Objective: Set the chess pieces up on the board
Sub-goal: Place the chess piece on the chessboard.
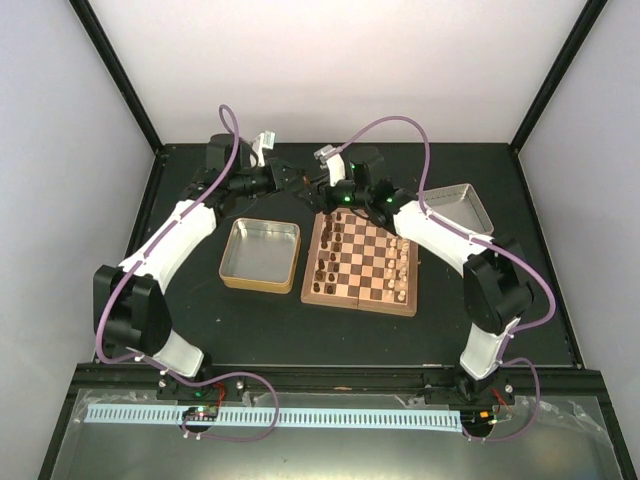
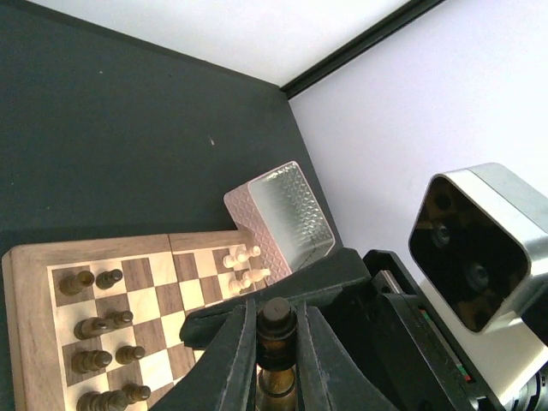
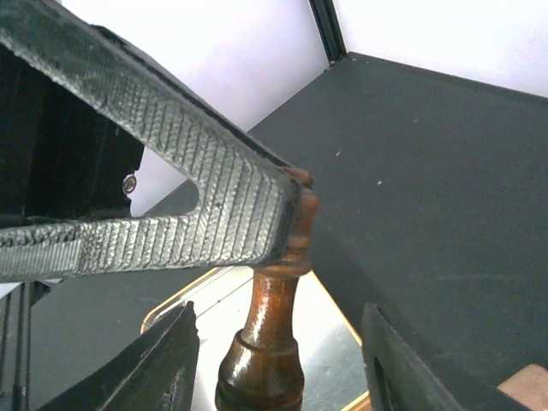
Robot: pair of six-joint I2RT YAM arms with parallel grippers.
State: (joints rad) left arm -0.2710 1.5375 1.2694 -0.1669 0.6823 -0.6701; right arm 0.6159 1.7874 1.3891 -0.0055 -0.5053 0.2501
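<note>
Dark brown wood is pinched in my left gripper [image 2: 276,324]. Its fingers [image 2: 233,360] are closed on the upper part of a dark brown turned wooden chess piece [image 3: 264,338], held upright in the air.

My right gripper [image 1: 323,186] has its fingers [image 3: 167,364] apart. One stands on each side of the piece's lower body, with a gap showing on both sides.

From above, the two grippers meet at about 11 o'clock from the square wooden chessboard [image 1: 312,292], just off its far-left corner and over the black table [image 1: 200,330].

Around that meeting point:
- **Left finger:** in my right wrist view the left arm's grey ridged finger [image 3: 171,205] lies across the head of the piece and hides it.
- **Gold tin:** the open gold square tin [image 1: 260,255] shows behind the piece in the right wrist view. It sits at 9 o'clock from the board, just beside it.
- **Silver tin:** an open silver tin [image 1: 455,208] lies at about 2 o'clock from the board, near its far-right corner.
- **Wrist camera:** the right wrist's grey camera housing [image 2: 479,248] crowds the 3 o'clock side of my left wrist view.

On the board itself, small dark brown pieces [image 1: 330,255] stand along the 9 o'clock columns. Pale cream pieces [image 1: 401,285] stand along the 3 o'clock edge.
</note>
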